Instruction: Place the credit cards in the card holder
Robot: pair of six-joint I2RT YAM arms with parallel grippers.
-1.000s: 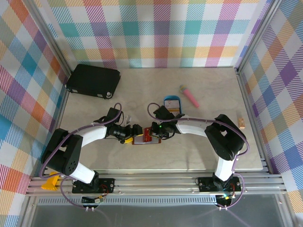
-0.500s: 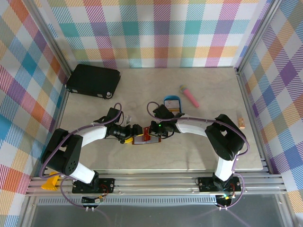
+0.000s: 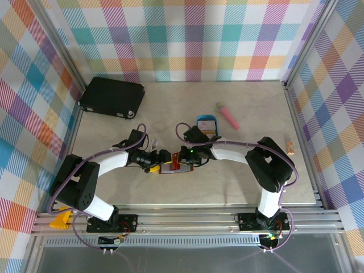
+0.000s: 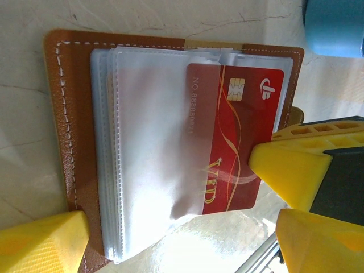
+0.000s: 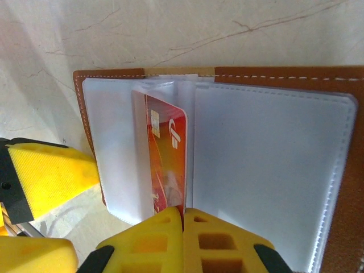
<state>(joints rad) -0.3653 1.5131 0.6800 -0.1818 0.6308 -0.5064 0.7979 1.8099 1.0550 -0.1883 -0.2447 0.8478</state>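
Right pincer (image 5: pixel 183 219): clamped tight on the bottom edge of the red card (image 4: pixel 239 131), jaws flush together with the card in the seam.
Left pincer (image 4: pixel 179 227): spread wide, both fingers by the left end of the card holder (image 4: pixel 74 114). Can't tell if it's actually pressing on it.
What changed: honestly almost nothing. From above both arms sit where they were a second ago, and the right jaws just nipped that last bit shut.
Red card: roughly half inside one of the clear sleeves (image 4: pixel 148 142), chip end still sticking out.
Card holder: lying open flat on the table (image 3: pixel 227 187), between the two pincers.
What it means: I'd guess the grip is now firm enough to push the card the rest of the way in.
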